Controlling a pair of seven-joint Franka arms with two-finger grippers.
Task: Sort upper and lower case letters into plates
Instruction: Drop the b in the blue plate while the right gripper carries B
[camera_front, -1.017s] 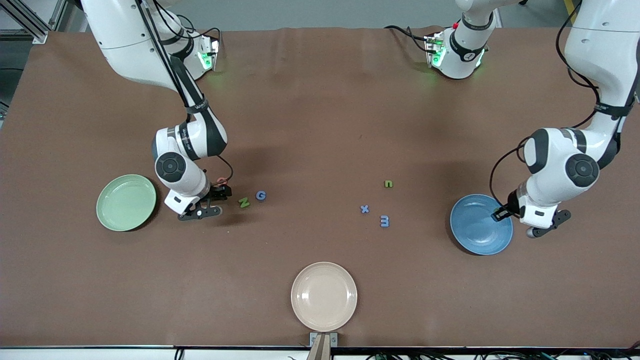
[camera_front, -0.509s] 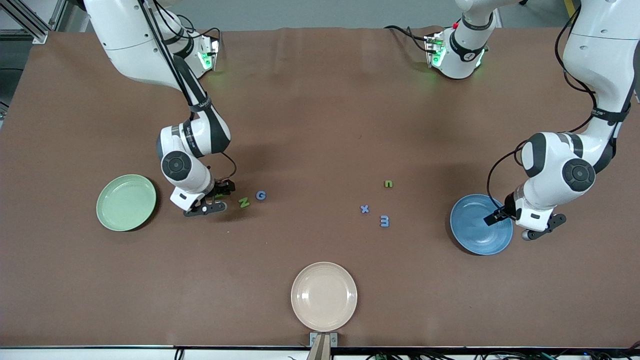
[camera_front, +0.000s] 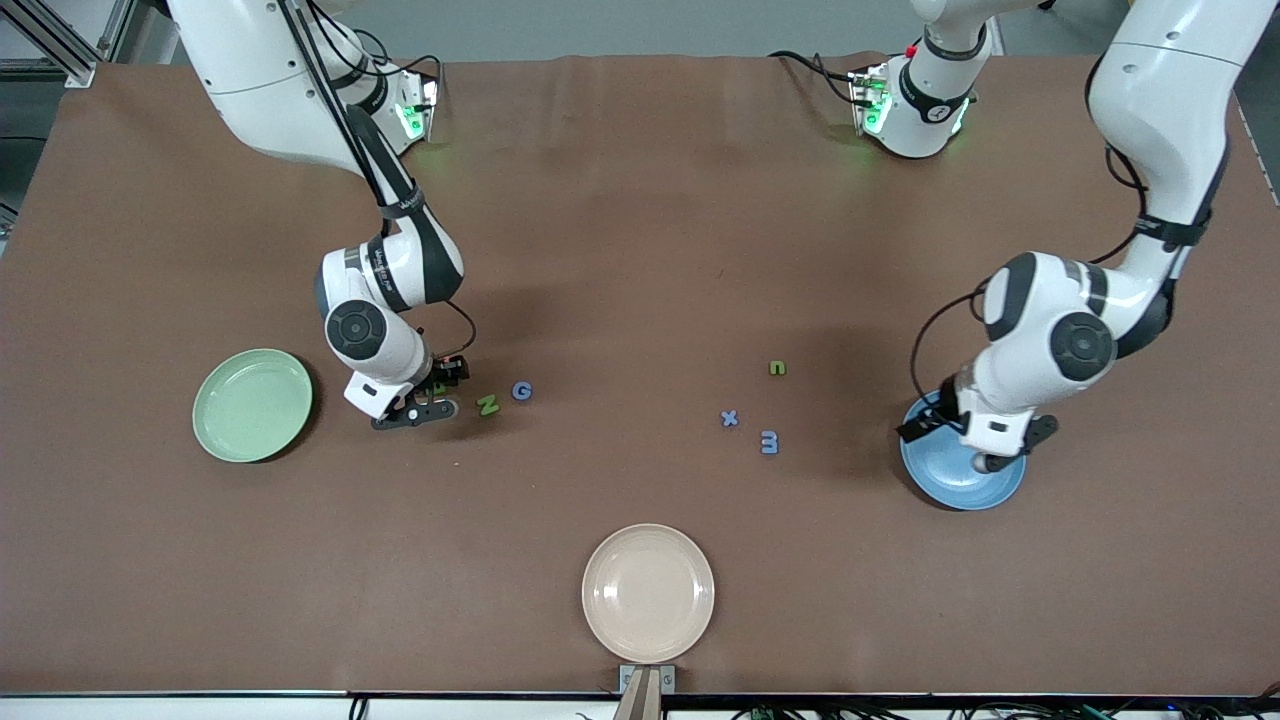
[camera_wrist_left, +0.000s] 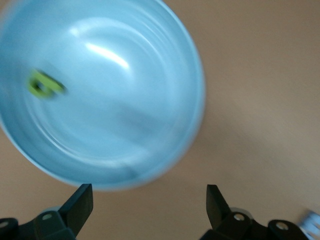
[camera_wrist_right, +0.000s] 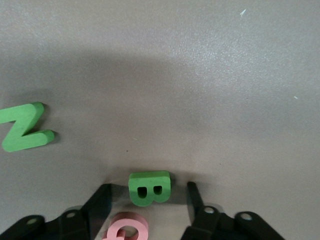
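Brown cloth-covered tabletop (camera_front: 640, 200) carries everything. Three round shallow plates on it: cream-beige plate (camera_front: 648, 592) closest to the front camera, mid-table; pale green plate (camera_front: 252, 404) toward the right arm's end, looks bare in the front view; blue plate (camera_front: 962, 482) toward the left arm's end, partly covered by the left arm's wrist in the front view. Left gripper (camera_wrist_left: 150, 200) hangs over the blue plate's rim, fingers (camera_wrist_left: 80, 202) spread wide with nothing between them; left wrist view shows the blue plate's bowl (camera_wrist_left: 125, 100) with one small green foam letter (camera_wrist_left: 44, 85) lying in it, too blurred to read. Right gripper (camera_wrist_right: 145, 197) is down at the tabletop between the green plate and the loose capitals, fingers (camera_wrist_right: 100, 200) on either side of a small green foam capital B (camera_wrist_right: 149, 187); narrow gaps show on both sides, so no firm pinch visible, B sits on the tabletop. A pink foam letter (camera_wrist_right: 127, 227) lies just beside the B under the gripper, only partly seen, cannot tell which letter. Green capital N (camera_front: 487, 405) lies just beside the right gripper, blue capital G (camera_front: 522, 390) next to it toward mid-table. Well apart, toward the left arm's end: green lowercase n (camera_front: 777, 368), blue lowercase x (camera_front: 730, 418), blue lowercase m (camera_front: 769, 442) nearest the front camera, all loose on the tabletop, none touching.
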